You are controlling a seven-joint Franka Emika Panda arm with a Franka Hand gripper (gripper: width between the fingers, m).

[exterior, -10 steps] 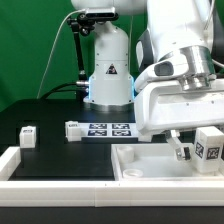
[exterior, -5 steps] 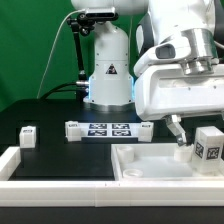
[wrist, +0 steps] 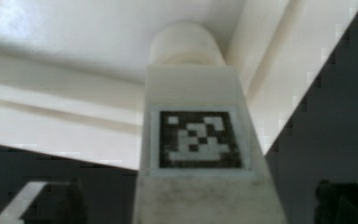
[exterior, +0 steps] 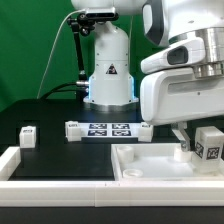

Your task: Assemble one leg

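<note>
A small white leg point(exterior: 184, 153) stands upright in the large white square tray-like piece point(exterior: 145, 168), near its front right corner. My gripper point(exterior: 183, 141) hangs just above the leg. In the wrist view the leg point(wrist: 197, 120) fills the middle, with its black-and-white tag facing the camera. My gripper point(wrist: 185, 205) is open. Its dark fingers point(wrist: 23, 202) stand on either side of the leg with gaps between.
Another tagged white block point(exterior: 208, 143) sits at the exterior view's left of the leg. The marker board point(exterior: 100, 129) lies behind, with a small tagged block point(exterior: 143, 130) at its right end. One more small block point(exterior: 27, 135) sits at far left. A white raised border point(exterior: 60, 186) runs along the front.
The arm has risen slightly, and the gripper has stayed open. The leg stays standing in the square piece.
</note>
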